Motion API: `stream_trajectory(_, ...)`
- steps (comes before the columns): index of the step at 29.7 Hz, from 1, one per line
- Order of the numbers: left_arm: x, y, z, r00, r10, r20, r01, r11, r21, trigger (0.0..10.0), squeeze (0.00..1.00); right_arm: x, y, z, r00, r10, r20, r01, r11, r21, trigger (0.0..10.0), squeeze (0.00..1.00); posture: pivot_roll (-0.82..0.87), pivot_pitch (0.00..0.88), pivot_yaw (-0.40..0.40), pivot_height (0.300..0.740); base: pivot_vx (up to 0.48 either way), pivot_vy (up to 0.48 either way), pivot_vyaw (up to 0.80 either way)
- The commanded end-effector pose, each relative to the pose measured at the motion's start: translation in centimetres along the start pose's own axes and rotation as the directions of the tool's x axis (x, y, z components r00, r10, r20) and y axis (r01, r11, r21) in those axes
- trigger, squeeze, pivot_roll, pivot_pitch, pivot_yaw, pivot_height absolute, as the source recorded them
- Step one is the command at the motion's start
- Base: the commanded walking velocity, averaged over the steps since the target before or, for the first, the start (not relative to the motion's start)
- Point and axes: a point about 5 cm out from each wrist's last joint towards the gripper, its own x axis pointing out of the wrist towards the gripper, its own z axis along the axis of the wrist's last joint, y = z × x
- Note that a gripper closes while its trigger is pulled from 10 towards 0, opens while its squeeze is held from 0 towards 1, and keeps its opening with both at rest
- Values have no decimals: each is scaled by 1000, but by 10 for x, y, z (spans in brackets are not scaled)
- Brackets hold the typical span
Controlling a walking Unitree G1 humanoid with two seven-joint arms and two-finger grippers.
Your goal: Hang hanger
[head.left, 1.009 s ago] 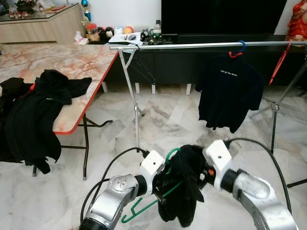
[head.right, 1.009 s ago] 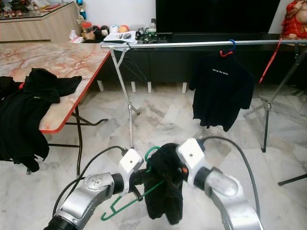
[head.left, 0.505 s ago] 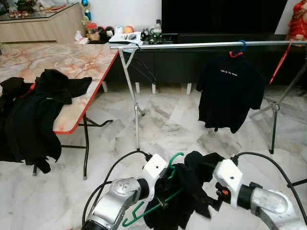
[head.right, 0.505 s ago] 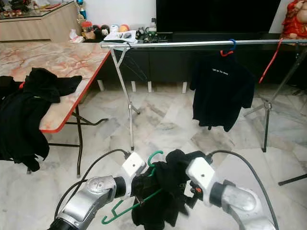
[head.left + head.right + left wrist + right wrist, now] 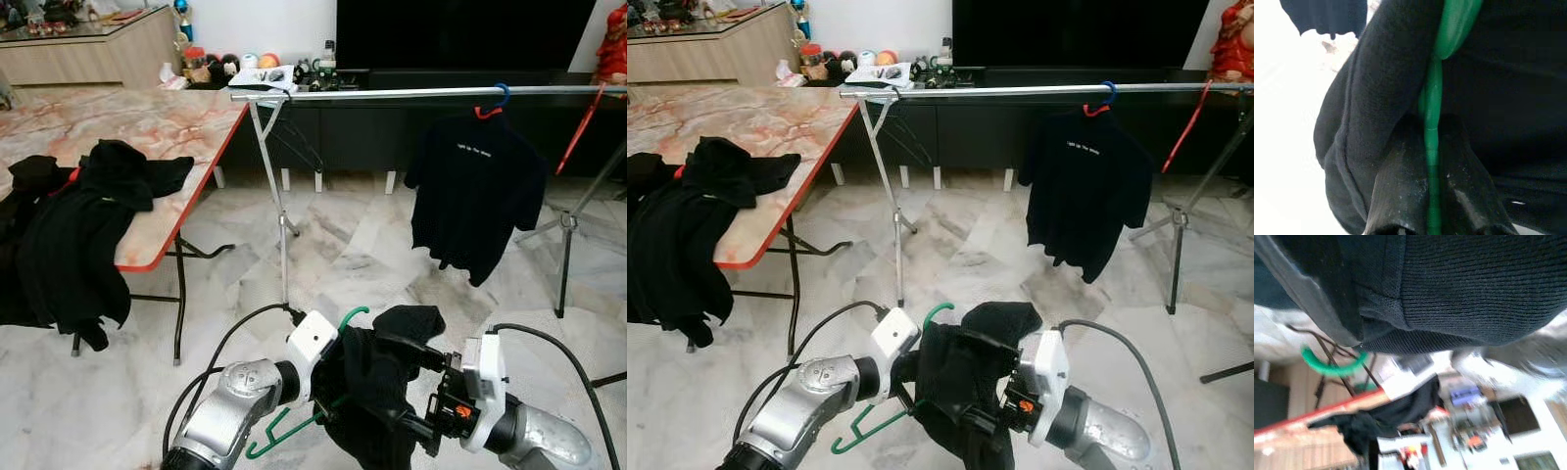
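Both head views look forward and down from above the grippers, sharing the clothes rail (image 5: 411,94) and table (image 5: 147,127) beyond them. Left wrist view sits hard against the left gripper (image 5: 1430,196), facing along its fingers onto the green hanger (image 5: 1432,122). Right wrist view faces close, blurred black garment (image 5: 1474,289).

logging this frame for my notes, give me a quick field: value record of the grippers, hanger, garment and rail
left gripper: shut on the green hanger, fingers pinching its wire
right gripper: against the black garment; fingers open on either side of the cloth
black garment: draped over the green hanger, held low in front of the robot
rail: metal bar ahead, above the hanger
black t-shirt: on a blue hanger hooked on the rail
table: to the robot's left, dark clothes piled on it
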Motion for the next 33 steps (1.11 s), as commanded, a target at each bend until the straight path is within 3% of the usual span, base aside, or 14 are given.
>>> stream_trajectory(1, -2, 2, 8, 1000, 10, 26, -10, 1000, 19, 10000, 0, -3, -2, -10, 997, -37, -74, 35, 999, -29, 10000, 0, 59, 81, 78, 740, 0, 0, 0)
stream_trajectory(7, -2, 2, 8, 1000, 10, 24, -10, 1000, 19, 10000, 0, -7, -19, -26, 949, -195, -246, 162, 975, -151, 10000, 0, 61, 81, 77, 740, 0, 0, 0)
stream_trajectory(8, -2, 2, 8, 1000, 10, 22, -10, 1000, 18, 10000, 0, -10, -26, -33, 900, -253, -354, 176, 956, -235, 10000, 0, 60, 81, 78, 740, 0, 0, 0)
stream_trajectory(10, -2, 2, 7, 1000, 8, 19, -9, 1000, 19, 10000, 0, -14, -30, -38, 852, -281, -441, 148, 938, -312, 10000, 0, 60, 82, 78, 740, 0, 0, 0)
stream_trajectory(14, -2, 2, 7, 1000, 6, 15, -7, 1000, 19, 10000, 0, -16, -34, -34, 803, -323, -501, 96, 900, -426, 10000, 0, 58, 82, 78, 740, 0, 0, 0)
stream_trajectory(19, -1, 1, 6, 1000, 2, 13, -2, 1000, 19, 10000, 0, -20, -35, -35, 751, -321, -578, 17, 883, -468, 10000, 0, 55, 82, 76, 740, 0, 0, 0)
stream_trajectory(25, -2, -1, 4, 1000, -13, 2, 13, 1000, 23, 10000, 0, -29, -15, -34, 719, -131, -683, -233, 880, -414, 10000, 0, 53, 84, 77, 740, 0, 0, 0)
stream_trajectory(29, -2, -1, 4, 1000, -13, 2, 13, 1000, 22, 10000, 0, -29, -6, -29, 750, -43, -660, -273, 889, -368, 10000, 0, 53, 85, 75, 740, 0, 0, 0)
stream_trajectory(32, -2, -2, 4, 1000, -17, 3, 17, 1000, 23, 10000, 0, -20, -4, -10, 862, 0, -508, -202, 917, -344, 10000, 0, 53, 85, 76, 740, 0, 0, 0)
stream_trajectory(33, -2, -3, 3, 1000, -24, 3, 24, 999, 25, 10000, 0, -14, -4, 7, 930, 4, -367, -136, 932, -336, 10000, 0, 53, 85, 76, 740, 0, 0, 0)
